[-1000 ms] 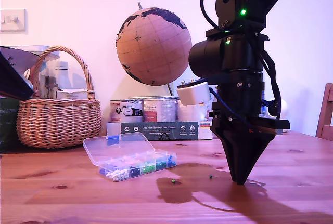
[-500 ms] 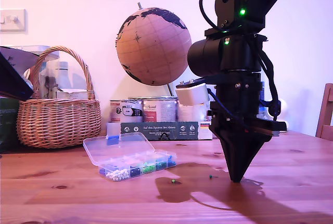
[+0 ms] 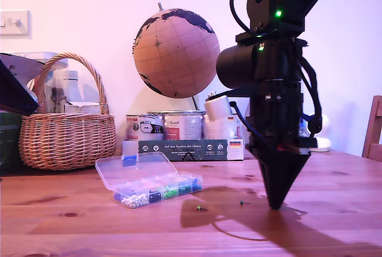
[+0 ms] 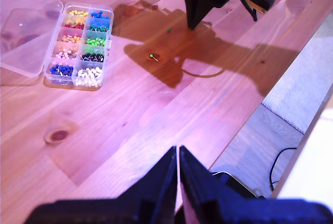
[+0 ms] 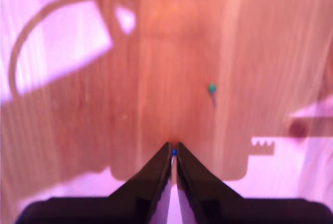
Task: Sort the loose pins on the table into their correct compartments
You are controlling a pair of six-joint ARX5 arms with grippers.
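My second tool (image 5: 173, 157) stands tip-down on the reddish-brown pine table (image 3: 89, 221), pinched on a tiny blue ball-headed pin (image 5: 174, 152) for lifting; my first tool (image 4: 178, 156) hovers closed, empty, clear.

It looks like a home: a woven wicker basket (image 3: 67, 130), round brown globe (image 3: 176, 53), maybe paint tins (image 3: 182, 127), big wooden table (image 3: 77, 221).

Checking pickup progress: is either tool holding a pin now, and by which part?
My second gripper pinches a blue pin at its tool tips; only the head shows, so the exact hold point cannot be told. My first gripper is shut on nothing.
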